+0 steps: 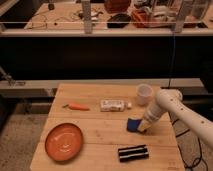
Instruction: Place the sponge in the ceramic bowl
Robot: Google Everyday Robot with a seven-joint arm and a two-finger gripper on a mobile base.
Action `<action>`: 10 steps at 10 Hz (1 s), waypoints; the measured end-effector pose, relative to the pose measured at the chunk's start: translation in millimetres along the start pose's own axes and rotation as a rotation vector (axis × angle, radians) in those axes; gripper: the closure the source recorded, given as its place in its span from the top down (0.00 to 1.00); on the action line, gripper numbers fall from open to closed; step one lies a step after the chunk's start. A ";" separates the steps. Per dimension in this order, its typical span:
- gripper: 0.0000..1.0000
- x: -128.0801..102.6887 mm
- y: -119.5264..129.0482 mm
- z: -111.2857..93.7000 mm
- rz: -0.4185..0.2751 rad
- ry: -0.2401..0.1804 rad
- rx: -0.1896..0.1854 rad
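Operator, your tabletop holdings read as follows: one wooden plank table, seen from its near edge; item one, the ceramic bowl, orange-red, shallow and glossy, sitting flat in the near left corner with nothing inside it; item two, the sponge, a small dark-blue block, right of the tabletop's middle and nearer the right edge than the left, well apart from the bowl, its right side meeting the tip of the arm; item three, the gripper, at the end of a white arm that comes in over the right edge and slants down toward the boards, its tip against the sponge; you cannot tell from this view whether it is spread, pressed together or pinching the sponge, nor whether the sponge rests on the wood or hangs just above it; item four, a white cup, upright near the far right corner, just beside the arm's upper part; item five, a white packet, lying flat toward the far edge near its middle; item six, a carrot, lying left of the packet; item seven, a black ribbed block, lying along the near edge, nearer than the sponge
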State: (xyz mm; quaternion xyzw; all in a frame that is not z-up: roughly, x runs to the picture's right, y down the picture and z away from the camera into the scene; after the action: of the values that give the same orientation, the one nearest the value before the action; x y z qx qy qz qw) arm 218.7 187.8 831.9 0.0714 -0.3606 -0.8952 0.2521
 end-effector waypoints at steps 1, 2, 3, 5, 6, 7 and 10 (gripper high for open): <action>0.01 8.3 -0.8 -11.3 -0.007 0.002 -0.006; 0.01 13.3 -2.8 -21.4 -0.012 -0.001 -0.007; 0.01 16.5 -3.3 -26.7 -0.015 -0.001 -0.012; 0.01 30.0 -7.0 -27.0 -0.046 -0.005 -0.017; 0.01 40.9 -10.9 -29.6 -0.064 -0.008 -0.023; 0.01 55.6 -16.8 -34.5 -0.087 -0.010 -0.028; 0.01 82.8 -28.4 -44.0 -0.126 -0.018 -0.033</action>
State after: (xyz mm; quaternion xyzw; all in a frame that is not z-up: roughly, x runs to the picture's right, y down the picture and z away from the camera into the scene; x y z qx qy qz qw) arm 149.6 136.8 784.9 0.0820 -0.3427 -0.9157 0.1931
